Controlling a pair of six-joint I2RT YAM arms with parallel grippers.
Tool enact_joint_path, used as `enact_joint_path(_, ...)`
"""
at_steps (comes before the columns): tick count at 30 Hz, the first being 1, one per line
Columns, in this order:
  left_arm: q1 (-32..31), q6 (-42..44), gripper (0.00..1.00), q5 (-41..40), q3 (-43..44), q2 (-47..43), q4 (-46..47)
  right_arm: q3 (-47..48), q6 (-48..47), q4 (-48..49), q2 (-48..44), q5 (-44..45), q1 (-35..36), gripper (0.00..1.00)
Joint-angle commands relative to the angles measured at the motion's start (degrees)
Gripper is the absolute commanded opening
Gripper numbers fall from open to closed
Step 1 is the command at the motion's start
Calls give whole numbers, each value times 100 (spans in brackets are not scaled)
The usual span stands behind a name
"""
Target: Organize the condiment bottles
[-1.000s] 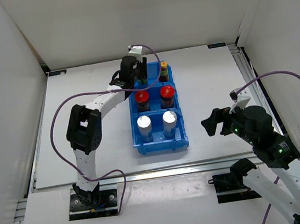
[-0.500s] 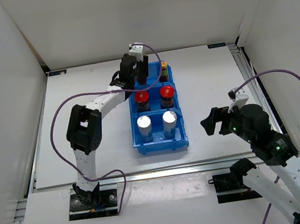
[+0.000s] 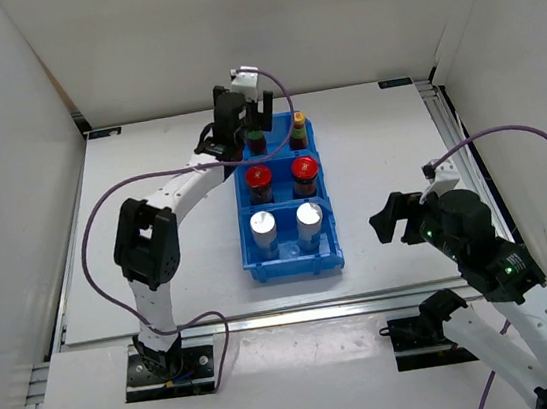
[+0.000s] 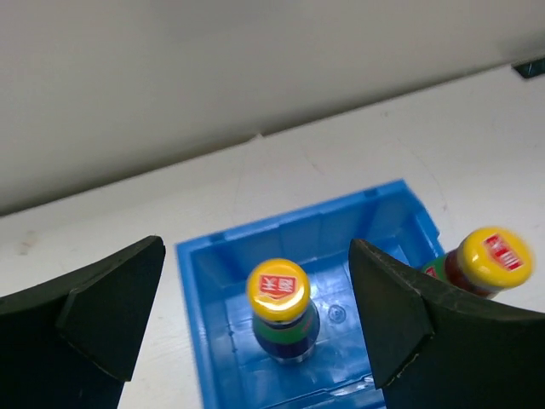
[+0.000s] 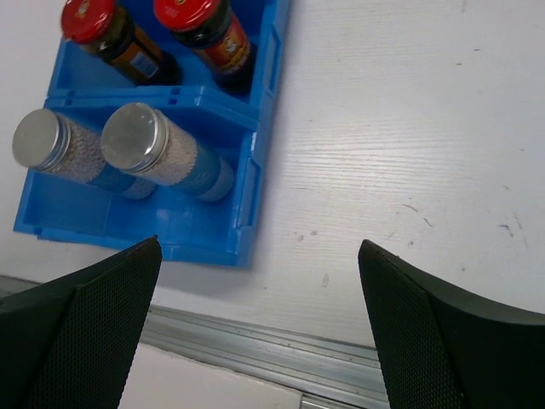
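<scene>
- The slim yellow-capped bottle point(image 4: 278, 290) stood upright in the far compartment of the blue bin point(image 4: 289, 226), on the left. The second yellow-capped bottle point(image 4: 494, 256) stood just right of it.
- Its long axis ran vertical. The left gripper point(image 4: 255, 254) hung above the cap, jaws spread wide to either side and touching nothing.
- The red-lidded jars point(image 3: 258, 176) sat in the middle compartment and the silver-topped cylinders point(image 3: 262, 224) in the near one.
- The right gripper point(image 5: 260, 247), jaws wide and empty, was well right of the bin.
- Judgement: the left arm needs only a straight lift clear.

Left claw point(image 4: 255, 247) and right claw point(image 5: 260, 245) spread wide.
</scene>
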Motion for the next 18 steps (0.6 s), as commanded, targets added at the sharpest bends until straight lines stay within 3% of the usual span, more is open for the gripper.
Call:
enact_joint_path(1, -21, 195, 100, -297, 712, -1115, -515, 471, 313, -134, 252, 789, 5, 99)
enact_joint_path(4, -21, 196, 100, -402, 986, -1756, -1601, 832, 183, -65, 664, 1072, 5, 99)
enact_joint_path(5, -21, 248, 100, -498, 1047, -2158, -1937, 946, -244, -65, 780, 994, 5, 99)
enact_joint_path(7, -21, 196, 100, -709, 716, -2678, -2509, 1262, -704, 93, 1114, 249, 5, 99)
enact_joint_path(8, -21, 196, 100, -919, 426, -3377, -2799, 1263, -854, 250, 1202, 12, 5, 99)
enact_joint_path(12, -21, 266, 100, -1272, -2283, -5647, -2802, 1194, -900, 682, 1491, -246, 5, 99)
enact_joint_path(15, 31, 327, 100, -1413, -3841, -7340, -2802, 1193, -838, 735, 1669, -246, 5, 99)
enact_joint_path(18, 31, 328, 100, -1536, -4646, -8747, -2977, 1132, -960, 972, 1748, -613, -48, 99)
